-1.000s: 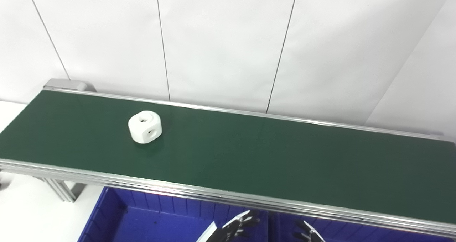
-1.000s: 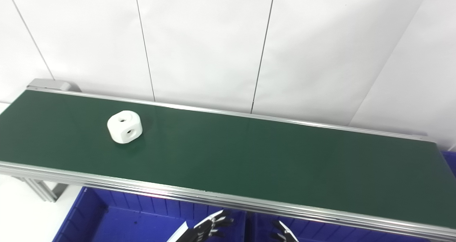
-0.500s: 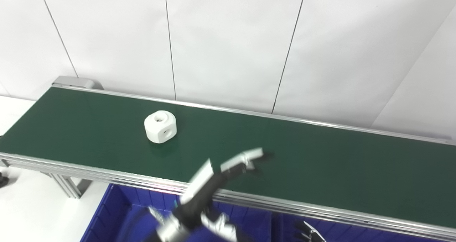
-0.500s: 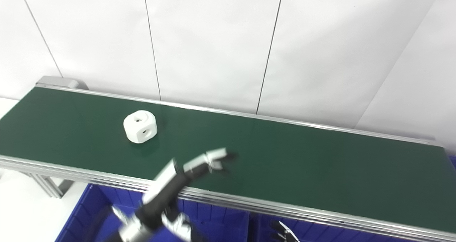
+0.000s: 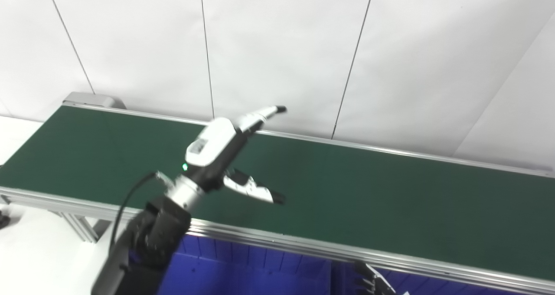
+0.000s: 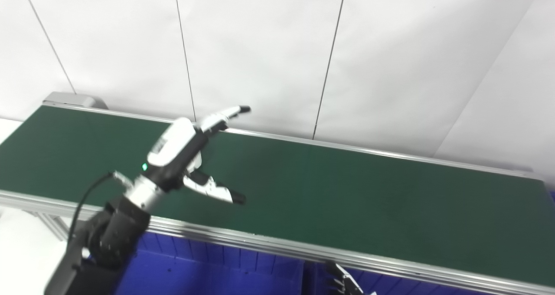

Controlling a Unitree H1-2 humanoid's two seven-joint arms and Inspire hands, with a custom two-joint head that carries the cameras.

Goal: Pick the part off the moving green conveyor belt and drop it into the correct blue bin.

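Note:
The green conveyor belt [image 5: 390, 191] runs from left to right across the view. My left hand [image 5: 219, 149] is raised over the belt's left half; it also shows in the right eye view [image 6: 177, 149]. It is open, with the fingers [image 5: 260, 115] stretched toward the back rail and the thumb [image 5: 253, 191] spread toward me. Only a sliver of the white part shows; the spot where it last lay is covered by this hand. Only the fingertips of my right hand [image 5: 370, 282] show at the bottom edge, below the belt's near rail.
Blue bins sit under the belt's near rail: one at left [image 5: 243, 264], another at right [image 5: 433, 286]. The silver near rail [image 5: 347, 254] lies between bins and belt. A white panelled wall stands behind the belt. A white table surface [image 5: 34, 251] shows at left.
My left arm rose from below the near rail and reached out over the belt, now covering most of the white part, which had been drifting right. The camera shifted slightly. The right hand stays low.

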